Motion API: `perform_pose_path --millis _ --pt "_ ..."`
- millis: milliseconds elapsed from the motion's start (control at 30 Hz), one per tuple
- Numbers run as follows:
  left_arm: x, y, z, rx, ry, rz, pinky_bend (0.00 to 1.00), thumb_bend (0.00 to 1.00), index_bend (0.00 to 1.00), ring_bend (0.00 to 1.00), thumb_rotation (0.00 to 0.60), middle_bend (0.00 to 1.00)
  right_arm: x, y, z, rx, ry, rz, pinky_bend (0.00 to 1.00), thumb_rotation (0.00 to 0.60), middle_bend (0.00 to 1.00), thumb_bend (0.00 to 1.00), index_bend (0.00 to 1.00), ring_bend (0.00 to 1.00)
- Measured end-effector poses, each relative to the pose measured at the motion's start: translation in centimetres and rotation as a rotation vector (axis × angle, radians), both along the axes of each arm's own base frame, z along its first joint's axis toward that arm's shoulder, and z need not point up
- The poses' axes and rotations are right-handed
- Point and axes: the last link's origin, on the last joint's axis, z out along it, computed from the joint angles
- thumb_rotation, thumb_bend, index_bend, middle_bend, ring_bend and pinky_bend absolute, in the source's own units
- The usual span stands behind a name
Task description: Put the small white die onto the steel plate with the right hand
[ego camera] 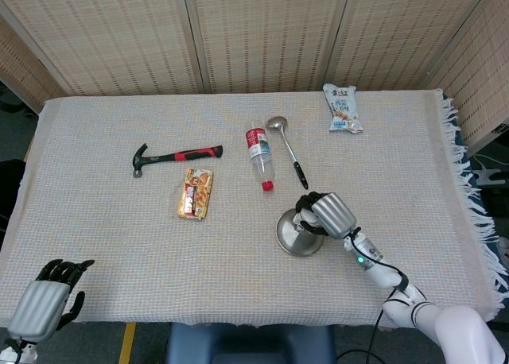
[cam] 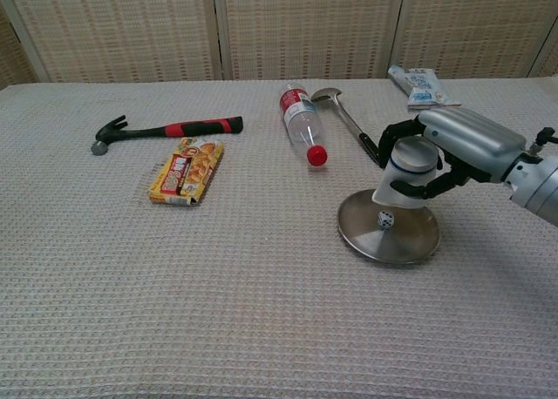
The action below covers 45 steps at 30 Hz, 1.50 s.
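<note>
The left hand hung at the near left corner, off the table edge, far from everything that mattered. Its fingers were slightly curled and held nothing that I could see; how far they were closed I cannot tell.

Going to the right, well apart from the right hand on its left side, lay a claw hammer with a red and black handle, and just in front of it a flat snack box. Closer to that hand, behind it and to its left, lay a clear plastic bottle with a red cap, and a steel ladle whose black handle end pointed toward the hand. A snack packet lay far behind the hand.

The steel plate stood just below and in front of the right hand. The small white die rested on the plate, a little behind the middle, directly under the hand's fingertips and apart from them, on the hand's left and lower side. It has no long axis to speak of.

The right hand hovered over the rear edge of the plate, fingers closed around a white paper cup held upside down. I judge the die was uncovered, so the coming move is to carry the cup to the right and set it down on the table, away from the die.
</note>
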Motion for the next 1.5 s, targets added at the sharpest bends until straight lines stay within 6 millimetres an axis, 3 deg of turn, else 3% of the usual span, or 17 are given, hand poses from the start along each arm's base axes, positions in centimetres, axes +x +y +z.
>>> perform_pose_path --millis 233,433,767,1067,1200,1500 --pt "0.0 0.0 -0.1 -0.004 0.004 0.001 0.19 0.52 0.19 0.22 0.6 0.29 -1.8 1.7 2.2 -0.072 0.001 -0.003 0.66 0.6 0.53 0.3 0.64 0.43" --pt "0.0 -0.1 -0.2 -0.008 0.01 0.003 0.19 0.52 0.19 0.22 0.6 0.29 -5.2 4.2 3.9 -0.101 0.051 -0.099 0.65 0.6 0.53 0.3 0.62 0.42" --pt "0.0 0.0 -0.3 -0.011 0.017 0.006 0.19 0.52 0.19 0.22 0.6 0.29 -8.5 4.1 3.8 -0.03 0.036 -0.249 0.56 0.6 0.45 0.26 0.47 0.31" --pt "0.0 0.0 -0.2 -0.008 0.015 0.004 0.19 0.52 0.19 0.22 0.6 0.29 -9.1 4.2 3.6 -0.005 0.025 -0.253 0.42 0.6 0.23 0.16 0.25 0.11" --pt "0.0 -0.1 -0.2 -0.008 0.016 0.003 0.19 0.52 0.19 0.22 0.6 0.29 -9.2 4.3 3.9 0.0 0.033 -0.255 0.32 0.6 0.03 0.11 0.03 0.0" --pt "-0.1 0.0 -0.2 -0.004 0.014 0.01 0.19 0.52 0.19 0.22 0.6 0.29 -8.1 7.1 7.4 0.0 0.056 -0.24 0.21 0.6 0.0 0.1 0.0 0.0"
